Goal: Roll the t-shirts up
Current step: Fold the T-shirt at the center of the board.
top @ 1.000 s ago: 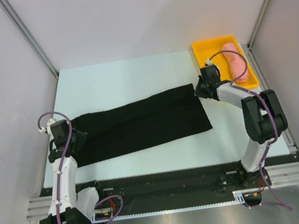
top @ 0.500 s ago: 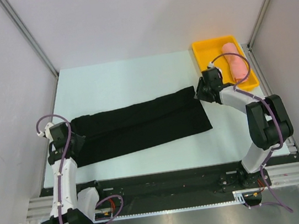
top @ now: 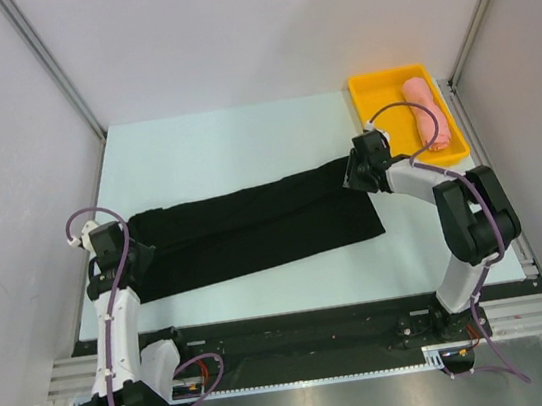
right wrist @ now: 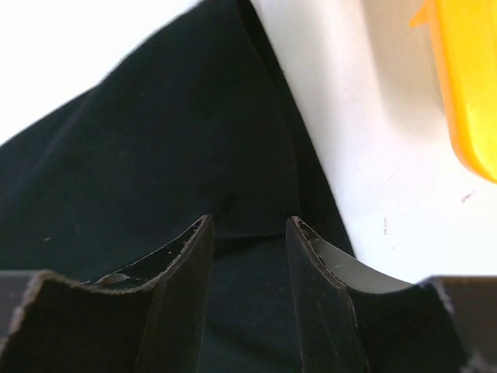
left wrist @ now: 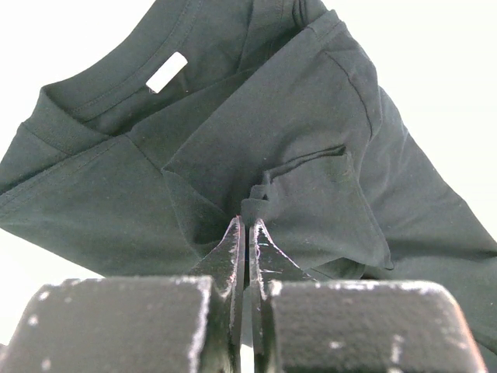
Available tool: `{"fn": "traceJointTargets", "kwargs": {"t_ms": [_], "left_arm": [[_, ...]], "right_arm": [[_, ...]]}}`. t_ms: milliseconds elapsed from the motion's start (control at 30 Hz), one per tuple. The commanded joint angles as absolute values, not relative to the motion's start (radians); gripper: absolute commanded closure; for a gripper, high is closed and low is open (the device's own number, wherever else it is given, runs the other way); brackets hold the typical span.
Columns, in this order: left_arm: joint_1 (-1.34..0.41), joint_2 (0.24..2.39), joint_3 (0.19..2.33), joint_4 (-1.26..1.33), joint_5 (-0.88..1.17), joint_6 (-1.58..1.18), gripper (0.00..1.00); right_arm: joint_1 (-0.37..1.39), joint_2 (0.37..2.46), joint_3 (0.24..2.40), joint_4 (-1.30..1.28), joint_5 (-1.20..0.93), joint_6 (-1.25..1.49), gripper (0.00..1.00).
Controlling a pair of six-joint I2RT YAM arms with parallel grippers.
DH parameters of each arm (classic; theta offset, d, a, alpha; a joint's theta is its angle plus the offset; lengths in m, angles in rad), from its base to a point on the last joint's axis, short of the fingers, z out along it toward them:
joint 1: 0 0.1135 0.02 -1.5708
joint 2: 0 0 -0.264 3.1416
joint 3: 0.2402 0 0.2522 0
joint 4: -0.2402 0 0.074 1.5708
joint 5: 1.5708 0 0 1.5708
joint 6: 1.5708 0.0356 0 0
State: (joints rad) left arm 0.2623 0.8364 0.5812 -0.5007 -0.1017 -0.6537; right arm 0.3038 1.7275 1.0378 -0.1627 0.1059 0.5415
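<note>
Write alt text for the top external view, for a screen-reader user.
A black cloth t-shirt, folded into a long strip, lies across a white table, with the left gripper at its left end and the right gripper at its far right corner. Beyond the right arm, a yellow plastic tray holds a salmon-pink cloth roll.

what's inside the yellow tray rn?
One salmon-pink cloth roll, lying lengthwise toward the right side of the yellow tray. The rest of the tray floor shows bare yellow. Whatever is under the roll is covered and cannot be seen.
</note>
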Motion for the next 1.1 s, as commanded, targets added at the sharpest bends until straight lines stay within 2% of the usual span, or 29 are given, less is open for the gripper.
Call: {"fn": "traceJointTargets", "kwargs": {"t_ms": [0,200,300,333,400,433,467,733,767,867,900,933,1000,1067], "left_arm": [[0.272,0.822,0.574,-0.476,-0.097,-0.632,1.00],[0.272,0.828,0.577,-0.466,-0.094,-0.627,1.00],[0.272,0.833,0.578,-0.463,-0.092,-0.626,1.00],[0.272,0.836,0.581,-0.463,-0.092,-0.627,1.00],[0.272,0.838,0.586,-0.462,-0.094,-0.621,1.00],[0.273,0.842,0.594,-0.463,-0.094,-0.620,1.00],[0.272,0.842,0.597,-0.463,-0.094,-0.617,1.00],[0.275,0.848,0.653,-0.486,-0.118,-0.588,1.00],[0.275,0.847,0.653,-0.489,-0.114,-0.584,1.00],[0.275,0.842,0.640,-0.480,-0.106,-0.584,1.00],[0.275,0.844,0.635,-0.477,-0.103,-0.587,1.00],[0.275,0.844,0.627,-0.476,-0.095,-0.588,1.00],[0.275,0.845,0.623,-0.471,-0.091,-0.591,1.00],[0.275,0.845,0.620,-0.471,-0.089,-0.589,1.00]], "right_arm": [[0.302,1.756,1.065,-0.140,0.150,0.534,0.52],[0.298,1.786,1.088,-0.135,0.160,0.537,0.56],[0.287,1.789,1.097,-0.138,0.161,0.537,0.68],[0.285,1.786,1.097,-0.141,0.164,0.532,0.76],[0.276,1.784,1.100,-0.143,0.163,0.529,0.85],[0.267,1.783,1.101,-0.144,0.160,0.528,0.95],[0.261,1.775,1.103,-0.147,0.158,0.526,1.00],[0.249,1.697,1.111,-0.161,0.155,0.503,1.00],[0.252,1.695,1.114,-0.164,0.149,0.506,0.99],[0.264,1.694,1.118,-0.186,0.130,0.531,0.77],[0.271,1.698,1.118,-0.183,0.135,0.532,0.64],[0.282,1.701,1.118,-0.180,0.141,0.537,0.58],[0.298,1.712,1.121,-0.176,0.143,0.563,0.52],[0.301,1.735,1.129,-0.179,0.143,0.583,0.52]]}}
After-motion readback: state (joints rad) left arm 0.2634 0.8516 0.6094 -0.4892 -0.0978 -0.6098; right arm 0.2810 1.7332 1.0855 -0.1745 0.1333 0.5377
